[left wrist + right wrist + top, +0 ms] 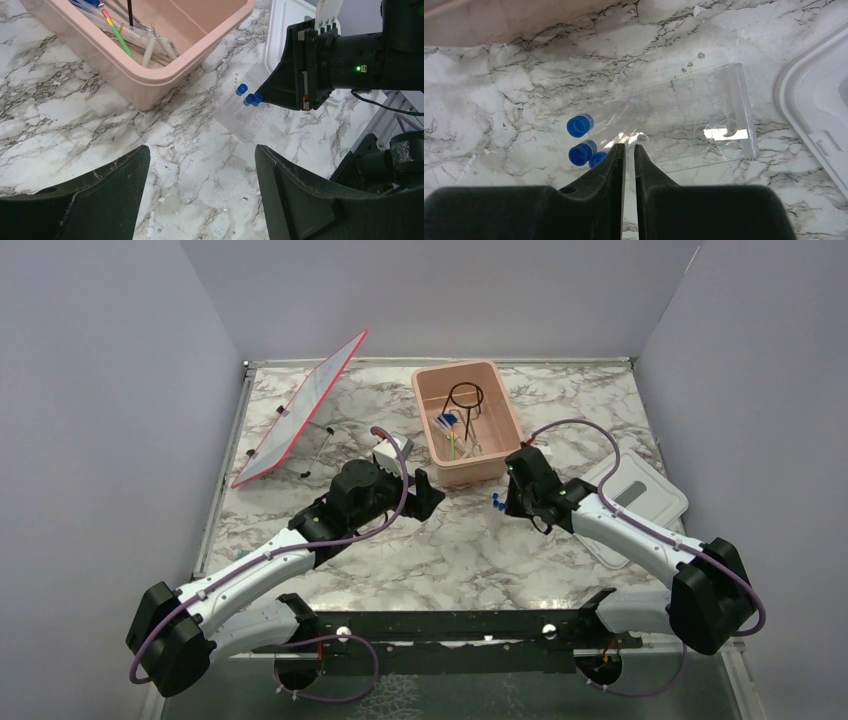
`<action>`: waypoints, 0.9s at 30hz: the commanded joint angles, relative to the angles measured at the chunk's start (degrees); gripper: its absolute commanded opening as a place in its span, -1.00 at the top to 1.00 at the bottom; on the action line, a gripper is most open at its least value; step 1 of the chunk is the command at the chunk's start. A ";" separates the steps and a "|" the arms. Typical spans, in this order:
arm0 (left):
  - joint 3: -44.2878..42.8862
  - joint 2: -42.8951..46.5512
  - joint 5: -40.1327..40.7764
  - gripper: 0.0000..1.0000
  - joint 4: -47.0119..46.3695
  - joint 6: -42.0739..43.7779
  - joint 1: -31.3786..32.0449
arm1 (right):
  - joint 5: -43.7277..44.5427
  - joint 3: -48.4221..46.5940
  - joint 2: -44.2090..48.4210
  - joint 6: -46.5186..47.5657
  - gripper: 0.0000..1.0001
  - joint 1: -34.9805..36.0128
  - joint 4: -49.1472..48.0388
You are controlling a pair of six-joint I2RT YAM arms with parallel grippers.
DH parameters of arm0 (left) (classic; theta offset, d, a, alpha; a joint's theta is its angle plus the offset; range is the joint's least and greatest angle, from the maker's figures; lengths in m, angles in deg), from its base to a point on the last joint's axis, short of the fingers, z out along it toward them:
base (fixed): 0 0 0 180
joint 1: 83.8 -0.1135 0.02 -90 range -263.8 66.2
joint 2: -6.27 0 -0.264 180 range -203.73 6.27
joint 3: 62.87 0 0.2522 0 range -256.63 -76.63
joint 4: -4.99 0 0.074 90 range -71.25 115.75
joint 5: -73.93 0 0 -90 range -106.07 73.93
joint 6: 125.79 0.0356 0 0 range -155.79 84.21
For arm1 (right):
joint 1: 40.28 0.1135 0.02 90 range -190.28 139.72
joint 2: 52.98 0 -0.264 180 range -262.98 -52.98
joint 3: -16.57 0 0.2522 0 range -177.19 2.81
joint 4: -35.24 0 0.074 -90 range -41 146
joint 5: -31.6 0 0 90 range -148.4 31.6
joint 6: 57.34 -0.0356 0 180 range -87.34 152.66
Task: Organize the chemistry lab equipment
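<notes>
On the marble table [450, 560], nearest our bases, entry one: the left gripper [200, 150], fingers spread wide and holding nothing, hanging over bare tabletop just short of the tub. Entry two, opposite it: the right gripper [629, 147], fingers drawn almost together with only a slit between them. Its tips are down at the near edge of a clear rack [709, 105] standing upright; whether they pinch a tube, the rack's edge or nothing we cannot tell. Entry three: three tubes with blue caps [579, 125], standing in that rack near the tub, one cap half hidden behind a finger. Entry four, to the right: a white lid [650, 490], flat on the table. Entry five, farther back: the pink tub [455, 367], holding a green-yellow stick [120, 40], pipettes [148, 50] and a black ring stand [130, 12]. Farthest: a red-edged panel [300, 420], propped at a slant. We judge the step in hand to be lifting a tube for the tub. To do it well, we should grip one tube squarely below its cap and raise it straight, so its neighbours and the rack stay put.
</notes>
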 commanded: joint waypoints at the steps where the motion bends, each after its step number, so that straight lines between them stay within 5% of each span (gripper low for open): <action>1: 0.43 1.00 -0.12 -0.59 -1.98 -0.68 -0.11 | 0.71 -1.80 1.74 -0.46 0.66 -0.21 1.27; 10: 0.28 1.23 0.15 -0.59 -1.68 -0.52 -0.11 | 4.43 -4.51 1.44 0.00 0.54 -0.15 1.25; 27: 0.24 0.53 -0.18 -0.59 -2.11 -0.65 -0.06 | -5.15 -4.13 0.05 2.99 0.60 -0.19 4.41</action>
